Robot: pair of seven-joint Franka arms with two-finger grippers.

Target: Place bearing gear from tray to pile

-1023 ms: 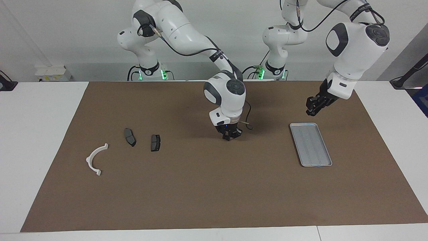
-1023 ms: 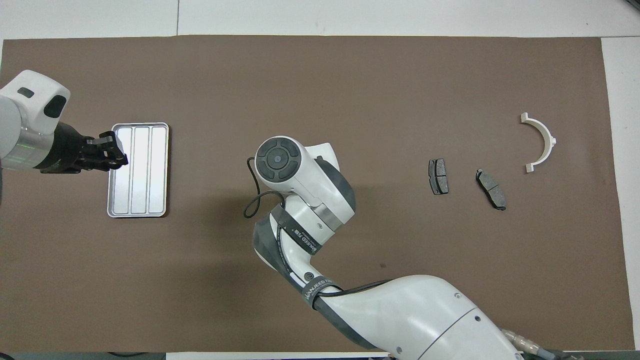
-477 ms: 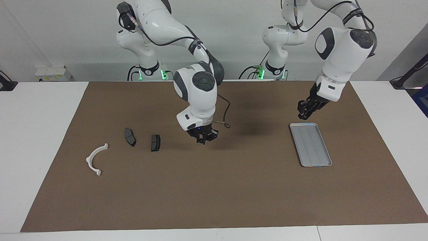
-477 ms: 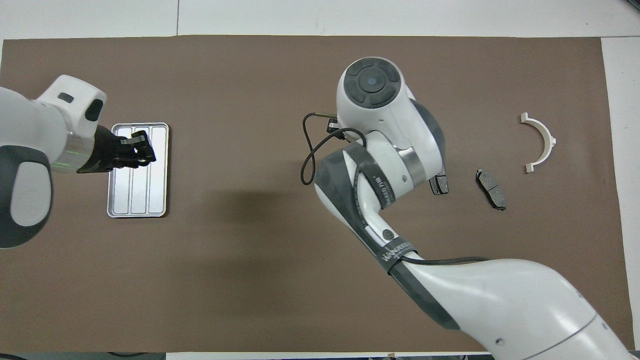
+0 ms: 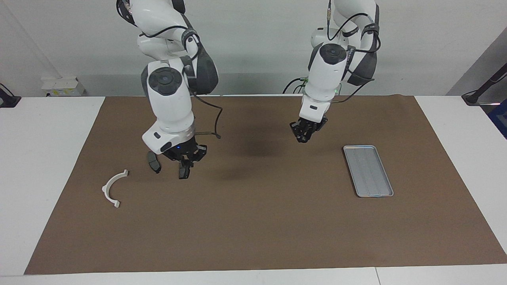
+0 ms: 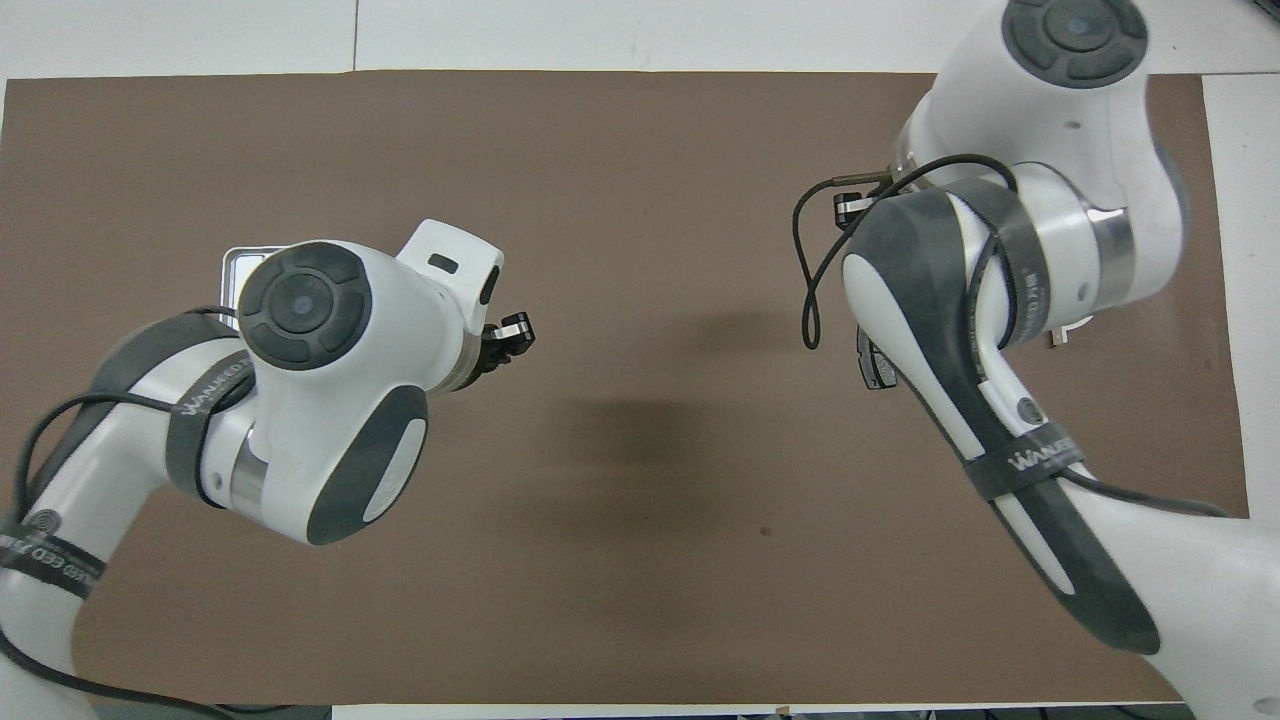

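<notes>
**Inspector:** State of the right hand [image 5: 184, 161]?

**Examiner:** Partly closed, tips slightly apart and pointing down, high over one dark grey brake-pad-shaped piece [image 5: 184, 172]. If a bearing gear is pinched between the tips, it is too small to make out. I see none anywhere else.

**Inspector:** And around it?

**Examiner:** A second dark grey pad [image 5: 153, 162] lies just beside the first. A white curved plastic arc [image 5: 113, 188] lies closer to the right arm's end of the worktop [image 5: 51, 158]. Those three form the pile. The flat silver-grey ridged metal tray [image 5: 368, 171] sits bare near the left arm's end.

**Inspector:** Which step is in hand?

**Examiner:** In my judgement, delivery at the pile. The next move calls for a long descent onto the brown mat [image 5: 253, 221] beside the pad, not on it, and then a release.

**Inspector:** Arm poses?

**Examiner:** The right arm is folded steeply, its wrist tilted over the pile. The left hand [image 5: 302, 137] hangs over mat between the tray and the worktop's middle, moving. I cannot tell whether it is open or closed.
</notes>
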